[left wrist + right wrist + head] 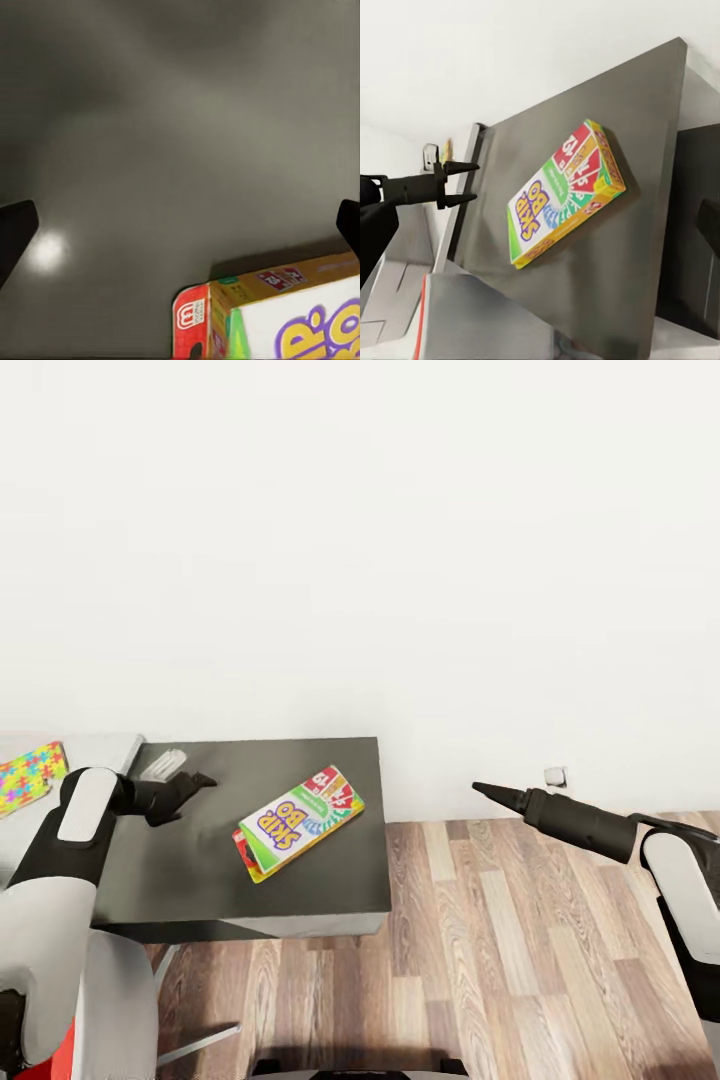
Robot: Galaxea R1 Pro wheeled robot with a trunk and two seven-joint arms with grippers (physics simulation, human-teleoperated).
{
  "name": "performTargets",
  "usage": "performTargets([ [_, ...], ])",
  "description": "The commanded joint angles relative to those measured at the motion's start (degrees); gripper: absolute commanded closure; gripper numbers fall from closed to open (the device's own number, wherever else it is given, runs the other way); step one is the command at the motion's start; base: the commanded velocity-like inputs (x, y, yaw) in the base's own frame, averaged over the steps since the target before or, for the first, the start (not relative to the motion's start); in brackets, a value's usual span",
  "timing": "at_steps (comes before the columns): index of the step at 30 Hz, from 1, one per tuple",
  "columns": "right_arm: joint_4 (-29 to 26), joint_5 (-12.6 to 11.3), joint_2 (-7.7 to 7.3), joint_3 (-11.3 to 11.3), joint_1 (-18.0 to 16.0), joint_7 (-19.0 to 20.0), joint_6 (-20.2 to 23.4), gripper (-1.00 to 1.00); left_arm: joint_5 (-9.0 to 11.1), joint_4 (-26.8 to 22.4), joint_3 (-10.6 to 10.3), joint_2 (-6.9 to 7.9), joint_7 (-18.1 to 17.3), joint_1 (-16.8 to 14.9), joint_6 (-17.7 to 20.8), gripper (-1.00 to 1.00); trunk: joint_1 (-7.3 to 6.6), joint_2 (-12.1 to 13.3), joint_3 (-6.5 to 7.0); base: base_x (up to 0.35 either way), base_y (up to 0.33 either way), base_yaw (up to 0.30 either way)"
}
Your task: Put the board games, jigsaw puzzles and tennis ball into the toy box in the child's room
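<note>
A white-green "SKIP-BO" board game (298, 820) lies flat on a dark grey cabinet (330, 880), near the middle of its top. My left gripper (200, 781) hovers over the cabinet's back left part, a short way left of the box, with nothing in it. In the left wrist view its fingers (15, 232) stand wide apart above the box's red-edged end (277, 319). My right gripper (482, 790) hangs over the floor to the right of the cabinet, pointing at it, open and empty. A jigsaw puzzle (30, 775) lies on the pale grey table (100, 745) at far left.
A white wall rises close behind the cabinet. Wood-plank floor (520, 940) spreads to the right and in front. A small pale part of my left wrist shows over the cabinet's back left corner.
</note>
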Motion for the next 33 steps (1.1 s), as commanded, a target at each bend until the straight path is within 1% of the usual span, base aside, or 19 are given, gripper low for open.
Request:
performTargets([
  [1, 0.0, 0.4, 0.00, -0.1, 0.0, 0.5, 0.2, -1.00, 0.6, 0.0, 0.0, -0.02, 0.6, -0.1, 0.2, -1.00, 0.03, -0.1, -0.08, 0.000, 0.000, 0.153],
  [3, 0.0, 0.5, -0.02, 0.0, 0.0, 0.5, 0.2, -1.00, 0.7, 0.8, -0.1, -0.73, 0.9, -0.2, 0.2, -1.00, 0.03, -0.1, -0.08, 0.000, 0.000, 0.110],
  [4, 0.0, 0.5, -0.02, 0.0, 0.0, 0.5, 0.2, -1.00, 0.7, 0.8, -0.1, -0.73, 0.9, -0.2, 0.2, -1.00, 0.03, -0.1, -0.08, 0.000, 0.000, 0.098],
  [6, 0.0, 0.5, 0.01, 0.1, 0.0, 0.5, 0.2, -1.00, 0.8, 2.0, -0.2, -1.76, 1.2, -0.3, 0.2, -1.00, 0.03, -0.1, -0.08, 0.000, 0.000, 0.070],
  [7, 0.0, 0.5, 0.01, 0.1, 0.0, 0.5, 0.2, -1.00, 0.8, 2.0, -0.2, -1.76, 1.2, -0.3, 0.2, -1.00, 0.03, -0.1, -0.08, 0.000, 0.000, 0.062],
  [9, 0.0, 0.5, 0.02, 0.1, 0.0, 0.5, 0.2, -1.00, 0.8, 3.3, -0.2, -2.90, 1.4, -0.5, 0.2, -1.00, 0.03, -0.1, -0.08, 0.000, 0.000, 0.045],
  [10, 0.0, 0.5, 0.02, 0.1, 0.0, 0.5, 0.2, -1.00, 0.8, 3.3, -0.2, -2.90, 1.4, -0.5, 0.2, -1.00, 0.03, -0.1, -0.08, 0.000, 0.000, 0.040],
  [11, 0.0, 0.5, 0.01, 0.1, 0.0, 0.5, 0.2, -1.00, 0.8, 4.0, -0.3, -3.46, 1.4, -0.7, 0.2, -1.00, 0.03, -0.1, -0.08, 0.000, 0.000, 0.032],
  [12, 0.0, 0.5, 0.01, 0.1, 0.0, 0.5, 0.2, -1.00, 0.8, 4.0, -0.3, -3.46, 1.4, -0.7, 0.2, -1.00, 0.03, -0.1, -0.08, 0.000, 0.000, 0.032],
  [14, 0.0, 0.5, 0.03, 0.1, 0.0, 0.5, 0.2, -1.00, 0.9, 5.0, -0.3, -4.54, 1.5, -0.9, 0.2, -1.00, 0.03, -0.1, -0.08, 0.000, 0.000, 0.023],
  [15, 0.0, 0.5, 0.03, 0.1, 0.0, 0.5, 0.2, -1.00, 0.9, 5.0, -0.3, -4.54, 1.5, -0.9, 0.2, -1.00, 0.03, -0.1, -0.08, 0.000, 0.000, 0.020],
  [17, 0.0, 0.5, 0.04, 0.2, 0.0, 0.5, 0.2, -1.00, 0.9, 5.6, -0.3, -5.48, 1.5, -1.2, 0.2, -1.00, 0.03, -0.1, -0.08, 0.000, 0.000, 0.015],
  [18, 0.0, 0.5, 0.04, 0.2, 0.0, 0.5, 0.2, -1.00, 0.9, 5.6, -0.3, -5.48, 1.5, -1.2, 0.2, -1.00, 0.03, -0.1, -0.08, 0.000, 0.000, 0.013],
  [25, 0.0, 0.5, 0.04, 0.2, 0.0, 0.5, 0.2, -1.00, 1.1, 6.4, -0.3, -6.98, 1.6, -1.6, 0.3, -1.00, 0.03, -0.1, -0.08, 0.000, 0.000, 0.007],
  [28, 0.0, 0.5, 0.04, 0.2, 0.0, 0.5, 0.2, -1.00, 1.3, 6.4, -0.3, -7.18, 1.6, -1.7, 0.3, -1.00, 0.03, -0.1, -0.08, 0.000, 0.000, 0.004],
  [30, 0.0, 0.5, 0.04, 0.2, 0.0, 0.5, 0.2, -1.00, 2.0, 6.5, -0.3, -7.47, 1.6, -1.8, 0.3, -1.00, 0.03, -0.1, -0.08, 0.000, 0.000, 0.002],
  [31, 0.0, 0.5, 0.04, 0.2, 0.0, 0.5, 0.2, -1.00, 2.0, 6.5, -0.3, -7.47, 1.6, -1.8, 0.3, -1.00, 0.03, -0.1, -0.08, 0.000, 0.000, 0.002],
  [32, 0.0, 0.5, 0.05, 0.2, 0.0, 0.5, 0.2, -1.00, 2.5, 6.6, -0.3, -7.57, 1.6, -1.9, 0.3, -1.00, 0.03, -0.1, -0.08, 0.000, 0.000, 0.002],
  [33, 0.0, 0.5, 0.05, 0.2, 0.0, 0.5, 0.2, -1.00, 2.5, 6.6, -0.3, -7.57, 1.6, -1.9, 0.3, -1.00, 0.03, -0.1, -0.08, 0.000, 0.000, 0.002],
])
